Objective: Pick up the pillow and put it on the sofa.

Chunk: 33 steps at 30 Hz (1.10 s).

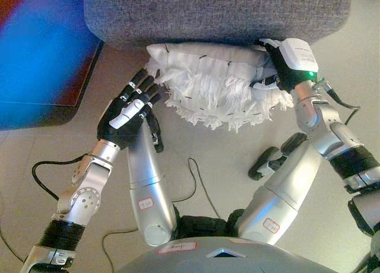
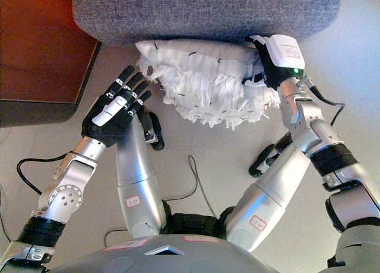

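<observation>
Left hand (image 1: 127, 117), fingers straight, flanked the pillow (image 1: 211, 80) at nine o'clock; right hand (image 1: 279, 65), grip indiscernible, pressed three o'clock; lifting onto the sofa (image 1: 214, 12) remained.

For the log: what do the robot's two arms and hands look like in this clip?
Both arms are silver-grey metal with rounded joints and black bands near the elbows. The left hand is dark, with a white cover along one finger and small white marks on the others. The right hand is dark too, with a white cover on its back. The hands work at a white fringed pillow.
</observation>
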Motion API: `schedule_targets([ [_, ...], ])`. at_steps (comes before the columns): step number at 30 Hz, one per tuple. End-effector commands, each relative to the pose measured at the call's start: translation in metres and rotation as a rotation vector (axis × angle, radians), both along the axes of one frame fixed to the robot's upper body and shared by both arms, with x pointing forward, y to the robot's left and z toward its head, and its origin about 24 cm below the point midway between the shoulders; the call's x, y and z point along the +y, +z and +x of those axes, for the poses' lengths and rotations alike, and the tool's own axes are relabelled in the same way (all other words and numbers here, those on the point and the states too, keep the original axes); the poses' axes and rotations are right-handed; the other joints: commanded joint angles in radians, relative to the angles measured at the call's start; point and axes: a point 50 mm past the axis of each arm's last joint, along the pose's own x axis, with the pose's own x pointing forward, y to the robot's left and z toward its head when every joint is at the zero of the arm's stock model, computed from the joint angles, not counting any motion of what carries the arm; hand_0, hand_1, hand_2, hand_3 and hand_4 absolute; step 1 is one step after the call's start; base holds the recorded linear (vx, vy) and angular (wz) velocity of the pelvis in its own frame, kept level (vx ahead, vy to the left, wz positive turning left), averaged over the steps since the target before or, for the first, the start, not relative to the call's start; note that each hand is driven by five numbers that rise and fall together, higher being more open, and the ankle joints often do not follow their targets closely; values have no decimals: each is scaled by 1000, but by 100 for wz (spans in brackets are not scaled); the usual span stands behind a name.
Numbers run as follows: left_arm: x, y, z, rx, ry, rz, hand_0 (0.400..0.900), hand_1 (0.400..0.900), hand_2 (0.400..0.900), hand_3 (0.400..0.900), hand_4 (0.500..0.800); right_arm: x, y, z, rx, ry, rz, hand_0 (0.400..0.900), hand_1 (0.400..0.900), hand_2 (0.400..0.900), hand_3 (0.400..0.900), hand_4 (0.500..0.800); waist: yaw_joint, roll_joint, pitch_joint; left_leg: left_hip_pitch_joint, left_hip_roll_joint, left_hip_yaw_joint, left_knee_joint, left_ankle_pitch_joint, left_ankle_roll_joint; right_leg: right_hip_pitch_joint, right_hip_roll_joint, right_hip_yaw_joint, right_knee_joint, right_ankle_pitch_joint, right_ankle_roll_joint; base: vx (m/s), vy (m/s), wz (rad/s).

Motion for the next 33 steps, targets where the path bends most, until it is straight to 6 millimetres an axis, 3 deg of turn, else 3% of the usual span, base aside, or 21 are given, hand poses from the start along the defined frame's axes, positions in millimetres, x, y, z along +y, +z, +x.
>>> schedule_targets([
  [1, -15, 15, 4, -72, -69, -35, 900, 900, 900, 900, 800, -11, 26, 19, 75, -105, 56, 900, 900, 900, 900, 800, 59, 30, 1, 63, 51, -77, 86, -162, 17, -118, 18, 28, -41, 126, -85, 44, -1, 5],
  [3, -16, 13, 3, -59, -75, -36, 900, 900, 900, 900, 800, -9, 22, 20, 131, -108, 90, 900, 900, 900, 900, 800, 62, 31, 1, 68, 53, -77, 91, -157, 16, -110, 12, 34, -37, 130, -86, 59, -5, 2],
  [4, -16, 12, 2, -51, -81, -36, 900, 900, 900, 900, 800, -7, 19, 20, 179, -108, 93, 857, 857, 857, 857, 774, 64, 31, 1, 72, 55, -78, 96, -155, 15, -103, 8, 37, -32, 132, -87, 41, -6, 0],
  [5, -16, 12, 2, -50, -81, -36, 900, 900, 900, 900, 800, -7, 19, 20, 180, -108, 93, 857, 857, 857, 857, 774, 64, 30, 1, 72, 55, -78, 96, -155, 15, -103, 7, 37, -32, 132, -86, 50, -4, 0],
  [6, -17, 11, 1, -41, -83, -33, 900, 900, 900, 900, 800, -6, 15, 19, 211, -109, 99, 476, 476, 476, 476, 546, 65, 31, 1, 77, 58, -80, 102, -153, 14, -98, 3, 41, -28, 135, -88, 47, 2, -1],
  [7, -17, 10, 0, -32, -83, -32, 900, 900, 900, 900, 800, -5, 12, 19, 235, -110, 103, 400, 400, 400, 400, 500, 66, 32, 1, 81, 61, -81, 105, -151, 14, -92, 0, 43, -25, 137, -88, 64, 2, 0],
  [23, -15, -9, -8, 87, -30, -28, 900, 900, 900, 900, 800, 7, -10, 9, 278, -80, 229, 400, 400, 400, 400, 500, 65, 25, 1, 204, 94, -70, 53, -102, 13, 37, -38, 18, -87, 189, -84, 60, -5, -1],
  [28, -9, -12, -4, 119, 50, -31, 900, 900, 900, 900, 800, 10, -5, 6, 182, -62, 305, 400, 400, 400, 400, 500, 59, 15, 1, 269, 87, -32, -38, -76, 16, 112, -23, -30, -188, 219, -69, 7, -13, -6],
  [33, 7, -5, 4, 81, 242, -6, 900, 900, 900, 900, 800, 17, 22, 2, 3, 19, 338, 400, 400, 400, 400, 500, 41, 0, -9, 411, 85, 55, -261, -19, 31, 242, 13, -118, -438, 306, -46, -93, 8, -16],
])
